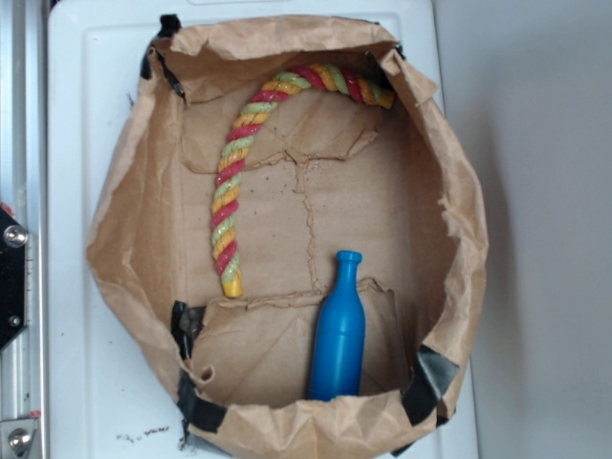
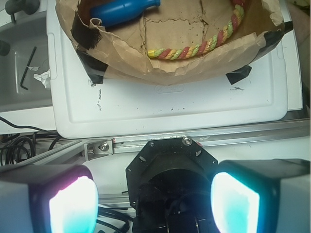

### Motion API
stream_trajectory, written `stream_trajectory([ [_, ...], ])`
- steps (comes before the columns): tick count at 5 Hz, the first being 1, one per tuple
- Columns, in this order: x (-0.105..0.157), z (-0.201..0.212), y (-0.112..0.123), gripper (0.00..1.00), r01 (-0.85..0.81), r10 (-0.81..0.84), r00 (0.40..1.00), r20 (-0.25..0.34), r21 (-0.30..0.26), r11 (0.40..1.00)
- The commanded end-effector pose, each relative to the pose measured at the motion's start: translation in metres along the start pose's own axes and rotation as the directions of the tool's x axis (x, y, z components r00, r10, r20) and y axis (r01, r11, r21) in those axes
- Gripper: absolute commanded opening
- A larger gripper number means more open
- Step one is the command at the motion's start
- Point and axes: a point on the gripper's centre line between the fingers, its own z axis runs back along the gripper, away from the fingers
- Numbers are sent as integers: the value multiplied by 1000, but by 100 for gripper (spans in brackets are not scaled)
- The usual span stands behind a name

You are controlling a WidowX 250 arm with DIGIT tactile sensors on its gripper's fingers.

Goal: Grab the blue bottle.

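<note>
From the wrist camera I see my jaws (image 2: 154,204) spread wide, the two glowing pads (image 2: 73,206) far apart at the bottom of the view with nothing between them. They hang outside the paper bag (image 2: 160,68), well apart from it, over a metal rail (image 2: 204,138) and the black motor housing (image 2: 170,167). Ahead of the jaws lies a white tray (image 2: 170,104), and the bag sits on it beyond that.

The bottle (image 2: 124,10) lies on its side inside the bag, far ahead of the jaws and to the left, its neck pointing right in the wrist view. In the exterior view the bottle (image 1: 339,330) rests on the bag's floor near one taped corner, its base against the crumpled wall and its neck toward the middle. The jaws do not appear in that view.

The rope toy (image 2: 204,43) curves along the bag's near wall, ahead of the jaws and slightly right, apart from the bottle. Black tape (image 2: 90,65) holds the bag's corners. An Allen key (image 2: 26,68) lies far ahead on the left, outside the tray.
</note>
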Motion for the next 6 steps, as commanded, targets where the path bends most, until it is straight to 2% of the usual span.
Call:
stream_trajectory([
  [1, 0, 0, 0, 100, 0, 0, 1000, 0, 0, 1000],
  [2, 49, -1, -9, 100, 2, -2, 1000, 17, 28, 1000],
  [3, 84, -6, -12, 100, 44, -46, 998, 48, 39, 998],
  [4, 112, -16, -10, 100, 239, -246, 964, 100, 79, 968],
  [5, 124, -33, -1, 100, 467, -466, 875, 129, 25, 884],
  [6, 134, -46, 13, 100, 674, -681, 722, 127, 93, 732],
])
